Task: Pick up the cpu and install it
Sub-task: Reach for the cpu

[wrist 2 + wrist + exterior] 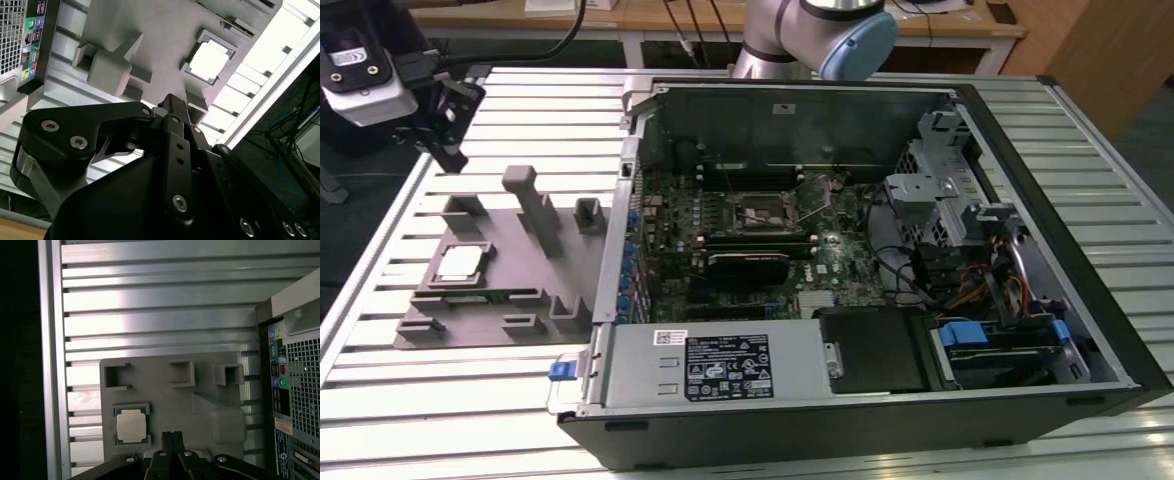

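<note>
Noted gripper (171,436) pinched shut, holding nothing, poised at twelve o'clock of cpu (460,263) in exterior view. Found cpu flat in grey fixture (507,292) pocket, nine o'clock of socket (765,212). Advise centring squarely, gripping opposite edges, lifting level.

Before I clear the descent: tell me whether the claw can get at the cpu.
Probably yes: the cpu lies uncovered in a recess of the grey holder, and the shut claw hangs above it, nothing between them.
</note>
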Robot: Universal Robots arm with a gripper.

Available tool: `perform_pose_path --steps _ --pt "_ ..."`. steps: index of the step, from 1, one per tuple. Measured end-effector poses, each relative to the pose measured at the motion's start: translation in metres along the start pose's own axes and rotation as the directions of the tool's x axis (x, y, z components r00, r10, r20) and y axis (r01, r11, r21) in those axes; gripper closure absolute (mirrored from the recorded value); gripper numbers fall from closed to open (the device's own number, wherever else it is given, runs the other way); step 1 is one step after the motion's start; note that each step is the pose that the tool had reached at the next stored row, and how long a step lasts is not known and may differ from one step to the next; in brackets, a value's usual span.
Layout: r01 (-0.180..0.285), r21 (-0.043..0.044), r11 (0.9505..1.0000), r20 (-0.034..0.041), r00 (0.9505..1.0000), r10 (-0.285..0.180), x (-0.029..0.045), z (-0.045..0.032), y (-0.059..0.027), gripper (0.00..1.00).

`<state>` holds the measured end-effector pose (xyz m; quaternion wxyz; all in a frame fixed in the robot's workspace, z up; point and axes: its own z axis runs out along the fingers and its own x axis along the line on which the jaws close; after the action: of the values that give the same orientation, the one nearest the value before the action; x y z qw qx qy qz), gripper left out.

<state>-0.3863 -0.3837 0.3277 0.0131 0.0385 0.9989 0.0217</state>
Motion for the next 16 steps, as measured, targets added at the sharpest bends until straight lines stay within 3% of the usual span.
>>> perform_pose_path --steps 16 --pt "0.0 -0.0001 1.0 0.0001 1.0 0.0 0.0033 0.0104 -0.0071 0.89"
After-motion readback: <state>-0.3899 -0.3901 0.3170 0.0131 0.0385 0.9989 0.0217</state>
